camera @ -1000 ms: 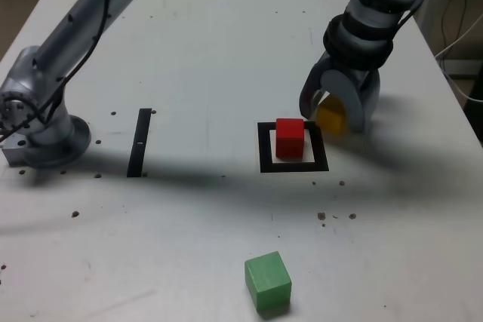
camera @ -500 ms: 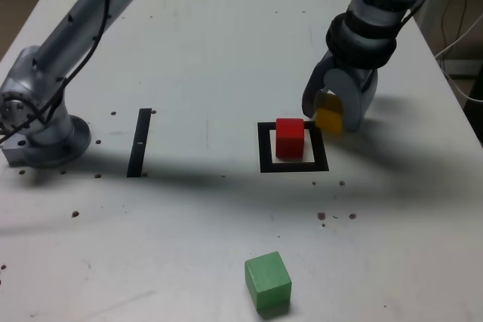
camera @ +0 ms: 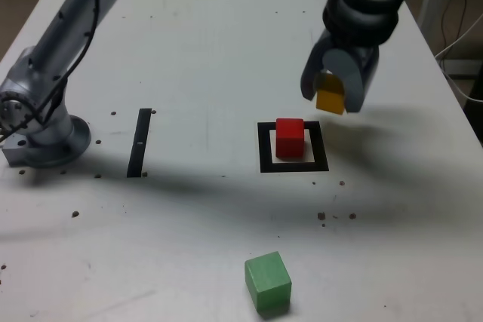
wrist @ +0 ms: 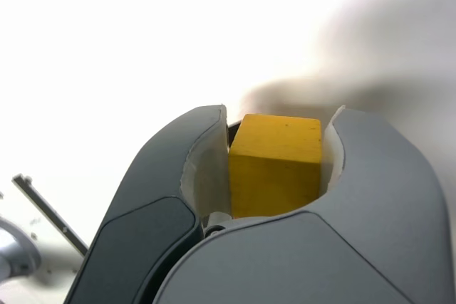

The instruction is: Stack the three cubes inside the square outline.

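Gripping yellow cube (camera: 330, 101) firmly in hand (camera: 333, 93), aloft beside red cube (camera: 289, 137) inside square outline (camera: 293, 165) — best centred squarely overhead, lowered gently — green cube (camera: 268, 282) waiting on tabletop (camera: 189, 50).

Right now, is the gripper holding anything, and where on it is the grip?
Yes. The gripper holds the yellow cube, clamped by two opposite side faces between its fingers, lifted off the table.

The exterior camera looked down across the tabletop (camera: 196, 50); the wrist camera sat close behind the hand (wrist: 274, 176), which both showed.
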You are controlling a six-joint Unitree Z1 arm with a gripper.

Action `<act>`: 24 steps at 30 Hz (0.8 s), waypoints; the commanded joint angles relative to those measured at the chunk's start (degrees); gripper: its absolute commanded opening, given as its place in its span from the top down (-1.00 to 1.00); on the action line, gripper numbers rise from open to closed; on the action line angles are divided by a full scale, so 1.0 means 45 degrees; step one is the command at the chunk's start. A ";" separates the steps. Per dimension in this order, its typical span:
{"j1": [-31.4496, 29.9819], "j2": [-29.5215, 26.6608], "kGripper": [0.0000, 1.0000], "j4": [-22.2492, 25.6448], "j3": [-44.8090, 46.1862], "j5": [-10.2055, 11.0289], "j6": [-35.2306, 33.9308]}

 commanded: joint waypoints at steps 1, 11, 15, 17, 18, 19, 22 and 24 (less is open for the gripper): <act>-0.0102 -0.0449 0.41 0.0226 0.0079 -0.0097 -0.0523; -0.0551 -0.2077 0.41 0.0710 0.1609 -0.1681 -0.3780; -0.0591 -0.2303 0.41 0.0720 0.2222 -0.2137 -0.4337; -0.0592 -0.2379 0.41 0.0721 0.2439 -0.2234 -0.4495; -0.0592 -0.2406 0.41 0.0721 0.2521 -0.2259 -0.4558; -0.0592 -0.2425 0.41 0.0721 0.2582 -0.2277 -0.4612; -0.0592 -0.2450 0.41 0.0712 0.2731 -0.2350 -0.4735; -0.0592 -0.2426 0.41 0.0676 0.2792 -0.2417 -0.4798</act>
